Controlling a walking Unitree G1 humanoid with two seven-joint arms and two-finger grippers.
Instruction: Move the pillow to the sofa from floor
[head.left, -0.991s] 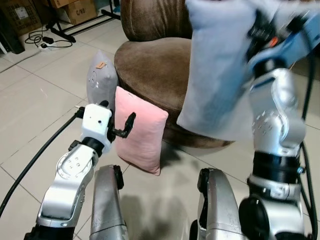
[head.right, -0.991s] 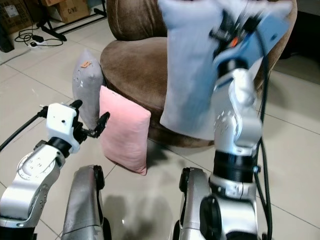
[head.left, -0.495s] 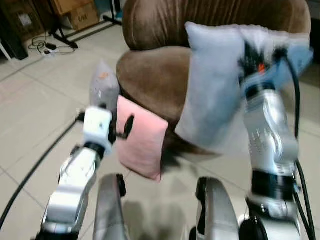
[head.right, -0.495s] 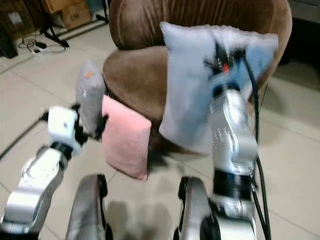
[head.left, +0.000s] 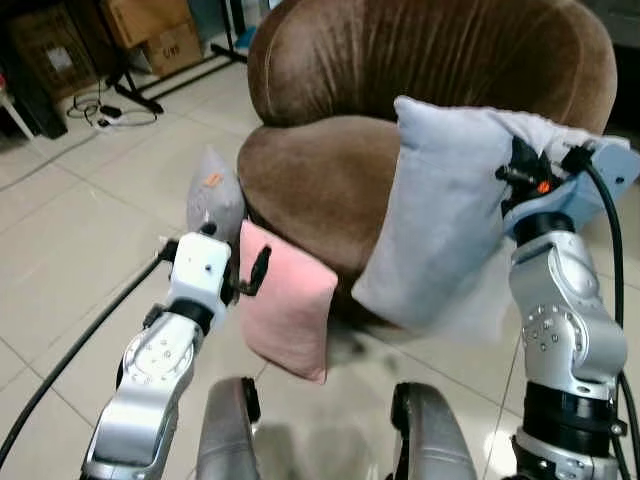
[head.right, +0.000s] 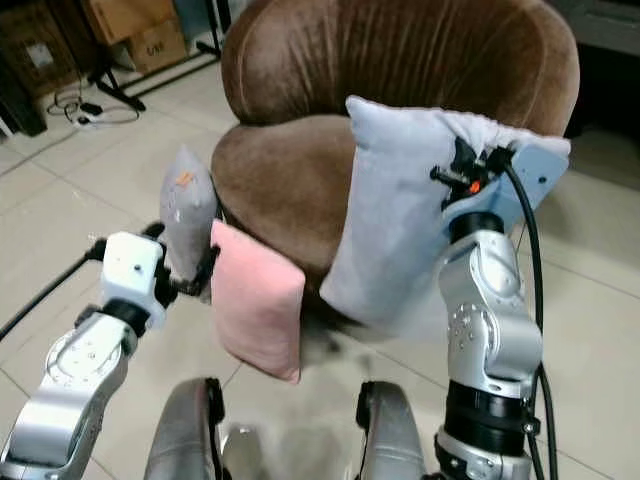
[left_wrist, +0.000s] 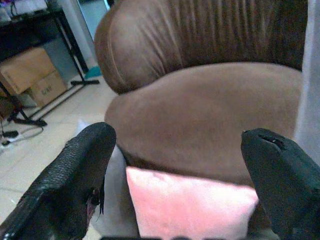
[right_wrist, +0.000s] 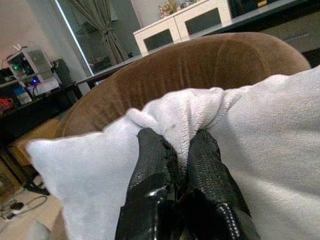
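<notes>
The brown sofa (head.left: 400, 110), a round velvet armchair type, is sitting on the tiled floor (head.left: 60, 230) straight ahead. The light blue-grey pillow (head.left: 440, 220) is hanging in the air in front of the sofa's seat edge, off the floor, its lower corner dangling over the seat front. The right gripper (right_wrist: 177, 150) is pinching a bunched fold at the pillow's top edge, fingers (right_wrist: 152, 155) clamped tight with fabric squeezed between them; in the head view the gripper is sitting up near the pillow's upper right corner. The pink pillow (head.left: 285, 305) is standing upright on the floor, leaning against the sofa base, with a grey pillow (head.left: 212, 195) just beside it, carrying a small orange tag. The left gripper (left_wrist: 180, 165) is hovering spread wide and holding nothing, near the pink pillow's top edge, not touching it. Cardboard boxes (head.right: 130, 30) are standing in the background; one is showing printing too small to read. A cable and power strip (head.left: 100, 105) are lying on the floor nearby.
</notes>
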